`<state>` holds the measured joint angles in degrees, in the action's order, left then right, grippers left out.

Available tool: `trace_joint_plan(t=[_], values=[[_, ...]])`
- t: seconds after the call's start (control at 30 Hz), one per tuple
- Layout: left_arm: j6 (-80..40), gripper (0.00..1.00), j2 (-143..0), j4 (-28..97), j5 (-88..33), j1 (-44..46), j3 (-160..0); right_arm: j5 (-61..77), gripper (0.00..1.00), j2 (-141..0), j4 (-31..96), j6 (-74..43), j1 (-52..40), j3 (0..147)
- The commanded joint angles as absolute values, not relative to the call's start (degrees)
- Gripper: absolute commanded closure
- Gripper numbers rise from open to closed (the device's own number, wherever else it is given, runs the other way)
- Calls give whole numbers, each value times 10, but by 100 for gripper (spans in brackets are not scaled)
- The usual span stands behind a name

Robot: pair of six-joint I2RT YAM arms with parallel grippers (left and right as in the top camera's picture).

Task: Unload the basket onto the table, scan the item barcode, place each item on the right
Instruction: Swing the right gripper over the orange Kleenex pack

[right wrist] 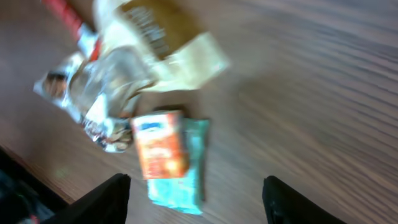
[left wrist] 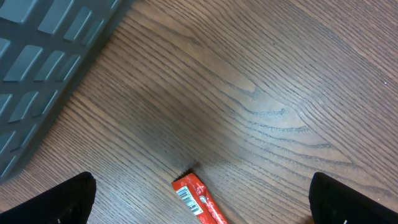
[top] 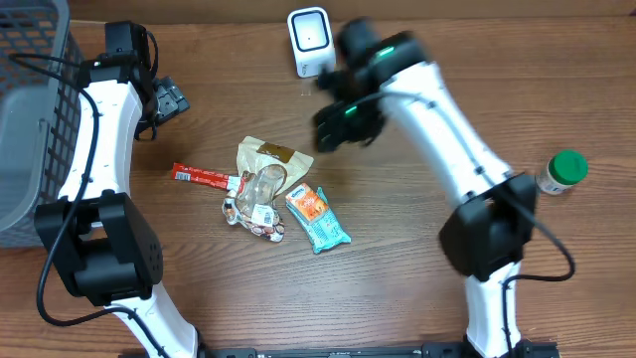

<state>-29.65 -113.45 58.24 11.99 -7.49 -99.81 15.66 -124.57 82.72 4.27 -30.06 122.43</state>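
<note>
A grey basket [top: 25, 109] sits at the desk's [top: 417, 298] left edge. Beside it the left gripper [top: 169, 99] hangs with its fingers wide apart and empty, near the end of a red bar [top: 204, 177]. Mid-desk, a beige pouch [top: 268, 157], a clear wrapper [top: 253, 204] and an orange packet [top: 308, 204] lie bunched together. The right gripper [top: 338, 124] is blurred but seems parted and empty, between that bunch and the white scanner [top: 310, 40]. A green-capped bottle [top: 561, 171] stands far right.
</note>
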Motion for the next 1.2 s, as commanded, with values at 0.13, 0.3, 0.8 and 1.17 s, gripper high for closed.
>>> trace_joint_plan(t=[0.13,0.3,0.8,1.17], values=[[-300,0,-1131,582,117,-71,-1011,-1,36,-1235,788,50,-449,1158],[-300,0,-1131,582,117,-71,-1011,-116,36,-1235,738,49,-503,1108],[-300,0,-1131,582,117,-71,-1011,81,37,-1234,769,65,-373,1101],[-300,0,-1131,582,118,-70,-1011,254,76,-1235,777,125,-307,1063]])
